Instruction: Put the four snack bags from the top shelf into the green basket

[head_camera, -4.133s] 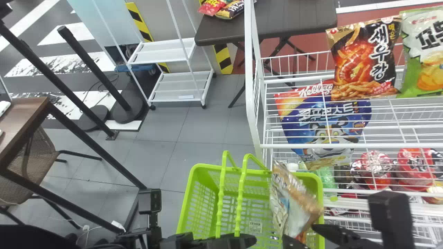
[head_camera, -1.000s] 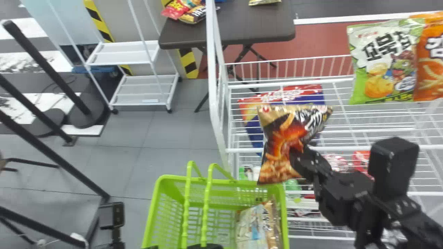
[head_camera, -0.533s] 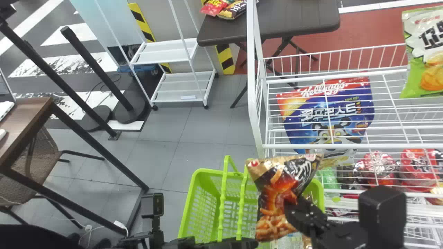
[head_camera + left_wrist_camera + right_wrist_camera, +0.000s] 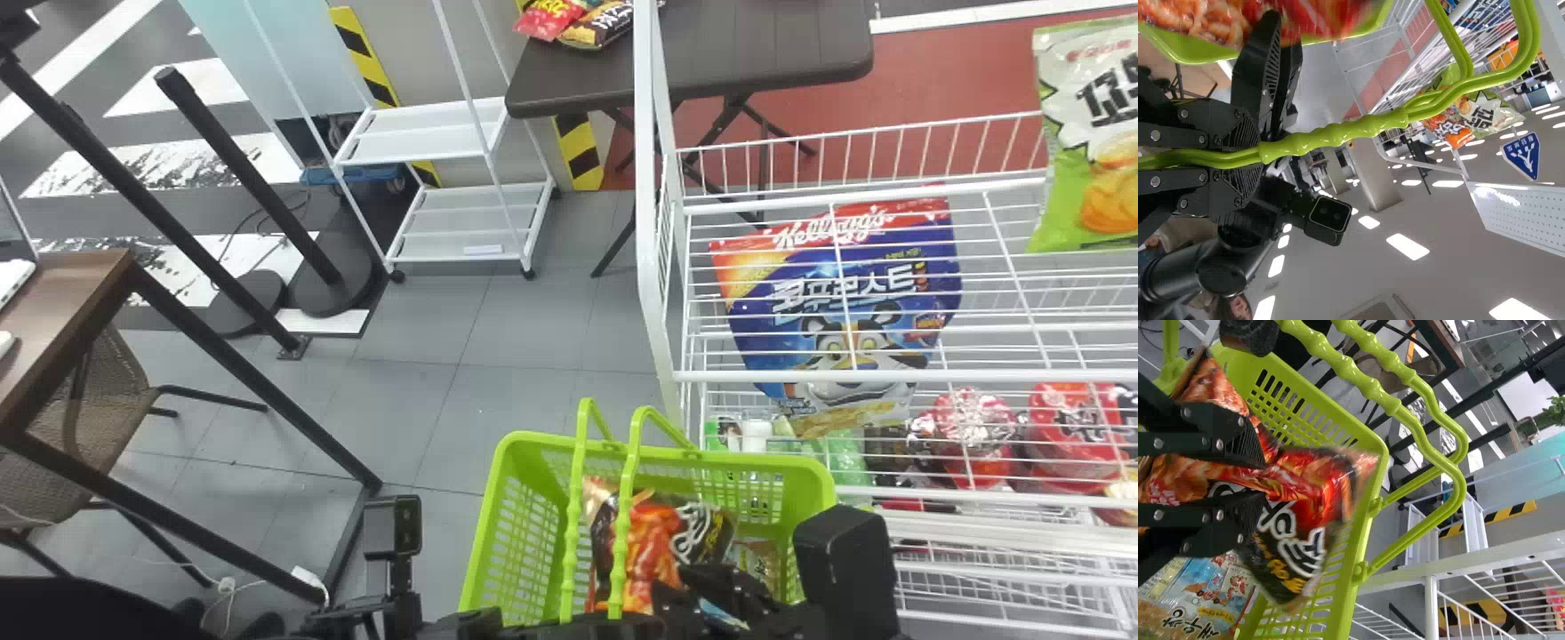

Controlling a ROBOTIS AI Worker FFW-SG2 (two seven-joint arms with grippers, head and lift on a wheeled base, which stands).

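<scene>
One black snack bag (image 4: 656,544): in the green basket (image 4: 765,462), below the level of its rim and under the arched handles (image 4: 1351,129), its front printed in fiery red.
Right gripper (image 4: 692,587): opening to let go of the black snack bag, dipping into the basket over the edge nearest the robot.
Left gripper (image 4: 594,626): clamped round the handles, beside the basket's near edge.
Pale snack bag (image 4: 1217,585): lying in the basket toward its right side, partly beneath the black one as the right wrist camera sees it.
Top shelf (image 4: 889,189): a green-and-white snack bag (image 4: 1089,133) stands well apart from the shelf's left corner, an orange snack bag (image 4: 1453,132) close by it.
Lower shelf: a blue cereal bag (image 4: 845,311), seen through the wire.
Dark table (image 4: 756,49): small packets (image 4: 597,25) lie near its left edge, behind the shelves.
</scene>
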